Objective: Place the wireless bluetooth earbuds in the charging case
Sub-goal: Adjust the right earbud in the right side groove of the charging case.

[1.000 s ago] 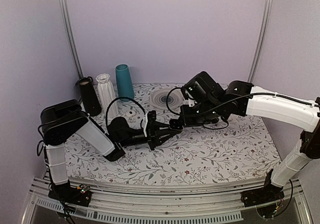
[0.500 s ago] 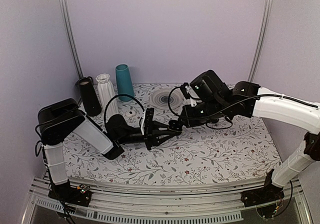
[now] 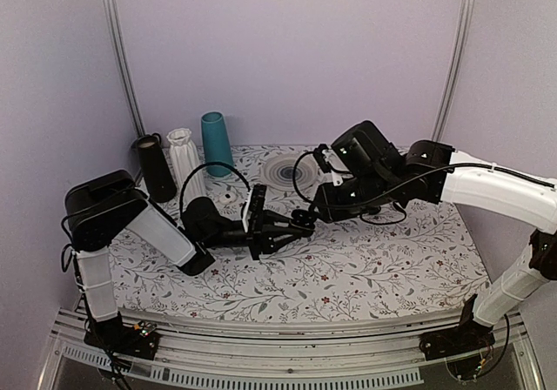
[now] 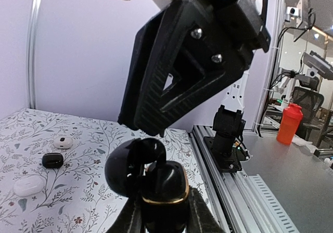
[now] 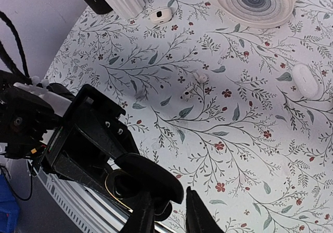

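The left claw [image 4: 164,220] grips the open-lidded case [image 4: 162,189] clear of the cloth [image 4: 78,191]. The right claw [image 5: 165,215] hangs just above it, fingers narrowly apart; whether they pinch anything is unclear.

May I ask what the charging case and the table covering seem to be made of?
The charging case: probably hard plastic, glossy black, given highlights on its open lid; gold-toned rim. The table covering: matte floral-printed cloth or vinyl, unclear which.
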Robot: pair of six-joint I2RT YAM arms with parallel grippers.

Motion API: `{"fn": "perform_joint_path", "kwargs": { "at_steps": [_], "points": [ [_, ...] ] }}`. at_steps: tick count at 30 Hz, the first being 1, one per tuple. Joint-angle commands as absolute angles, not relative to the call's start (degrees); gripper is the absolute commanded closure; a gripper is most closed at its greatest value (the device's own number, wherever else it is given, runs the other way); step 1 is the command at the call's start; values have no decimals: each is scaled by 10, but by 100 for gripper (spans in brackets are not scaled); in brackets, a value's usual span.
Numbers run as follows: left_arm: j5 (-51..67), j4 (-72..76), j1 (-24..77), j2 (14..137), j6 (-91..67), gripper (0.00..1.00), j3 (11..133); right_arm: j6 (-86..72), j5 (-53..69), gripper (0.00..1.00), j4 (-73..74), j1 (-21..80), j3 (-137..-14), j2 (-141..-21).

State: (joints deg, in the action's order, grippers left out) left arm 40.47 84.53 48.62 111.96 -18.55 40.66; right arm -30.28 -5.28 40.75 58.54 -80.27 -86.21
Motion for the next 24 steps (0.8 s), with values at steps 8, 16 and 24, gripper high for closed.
{"fn": "perform_joint_path", "kwargs": {
  "at_steps": [8, 16, 24],
  "points": [
    [376, 906, 487, 1082, -134, 100, 406, -395, -56, 69, 448, 587, -852, -872],
    [355, 846, 499, 1069, -86, 100, 413, -428, -63, 69, 441, 589, -847, -876],
    [346, 814, 505, 1062, -60, 100, 420, -437, -65, 69, 442, 589, -841, -882]
  ]
}}
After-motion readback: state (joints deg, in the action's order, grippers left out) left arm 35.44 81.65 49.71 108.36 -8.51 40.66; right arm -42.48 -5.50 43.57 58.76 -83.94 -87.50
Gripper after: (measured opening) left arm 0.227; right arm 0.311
